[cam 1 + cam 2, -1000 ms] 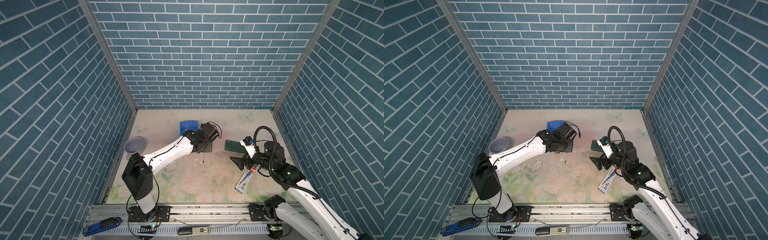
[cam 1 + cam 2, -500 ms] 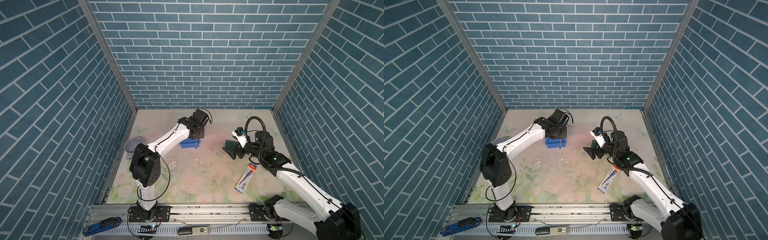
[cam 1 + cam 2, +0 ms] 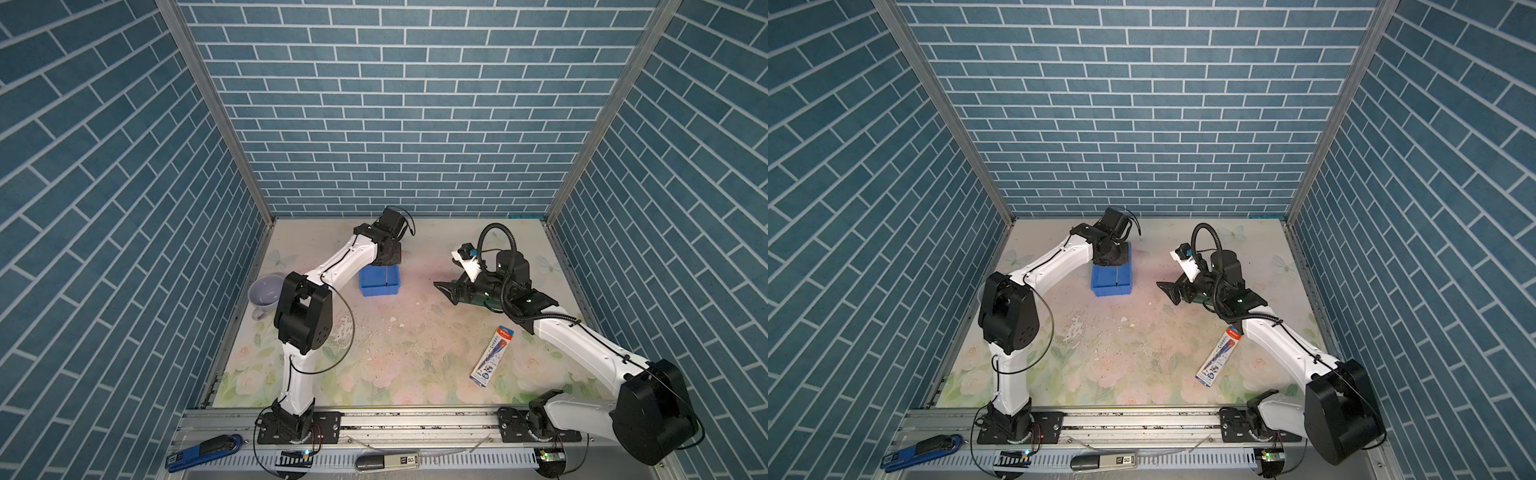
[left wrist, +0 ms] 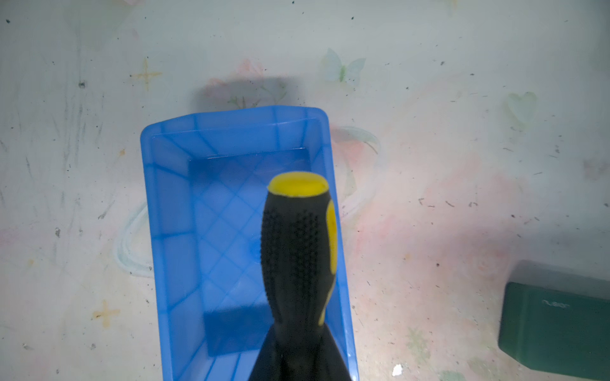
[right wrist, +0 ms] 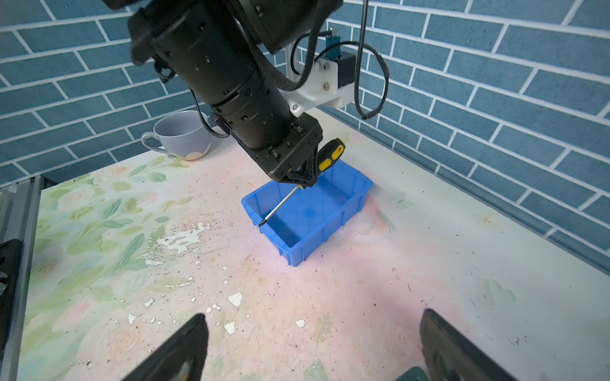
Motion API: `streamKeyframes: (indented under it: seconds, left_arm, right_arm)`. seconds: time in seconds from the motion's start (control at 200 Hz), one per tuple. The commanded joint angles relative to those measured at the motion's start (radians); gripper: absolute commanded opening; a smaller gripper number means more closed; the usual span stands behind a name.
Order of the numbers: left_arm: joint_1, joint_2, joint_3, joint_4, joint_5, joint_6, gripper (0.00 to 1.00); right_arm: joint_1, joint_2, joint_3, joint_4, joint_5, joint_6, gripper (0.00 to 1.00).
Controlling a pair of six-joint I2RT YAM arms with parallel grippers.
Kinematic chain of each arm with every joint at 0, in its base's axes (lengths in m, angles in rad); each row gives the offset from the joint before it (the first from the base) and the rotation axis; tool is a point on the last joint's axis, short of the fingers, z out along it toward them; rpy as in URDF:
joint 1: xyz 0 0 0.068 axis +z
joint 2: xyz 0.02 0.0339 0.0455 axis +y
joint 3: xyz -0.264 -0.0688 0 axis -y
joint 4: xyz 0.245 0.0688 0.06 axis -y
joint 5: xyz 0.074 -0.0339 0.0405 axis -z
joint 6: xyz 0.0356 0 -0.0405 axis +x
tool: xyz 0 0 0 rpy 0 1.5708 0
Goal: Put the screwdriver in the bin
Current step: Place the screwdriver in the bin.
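Left arm stretched forward, left gripper point(image 5: 303, 179) clamped on the screwdriver point(image 4: 297, 247) (tip down) over the bin point(image 5: 325, 231); right gripper point(image 5: 313, 315) gaping.

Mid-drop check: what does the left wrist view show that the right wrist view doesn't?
Left wrist only: yellow end cap of the screwdriver, over the floor of the bin. Right wrist only: the shaft slanting down, tip near the rim; the left tool clamped on it; the mug. Both: black-yellow handle above the blue bin.

Floral table point(image 3: 395, 353), four things on it.
We see blue bin point(image 3: 379, 291) far centre, mug point(image 3: 264, 291) left, green case point(image 4: 554, 325) right, pen pack point(image 3: 492, 352) near right.
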Motion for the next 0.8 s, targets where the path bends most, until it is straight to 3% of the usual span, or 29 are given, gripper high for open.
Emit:
streamKeyframes:
  seconds: [0.0,0.795]
  left_arm:
    - [0.012,0.032,0.020,0.006,0.006,0.017,0.10]
    - [0.075,0.243,0.193,-0.037,0.026,0.051,0.10]
  right_arm:
    - [0.007,0.009,0.048,0.049,-0.037,-0.012,0.99]
    - [0.077,0.037,0.059,0.050,-0.048,-0.004,0.99]
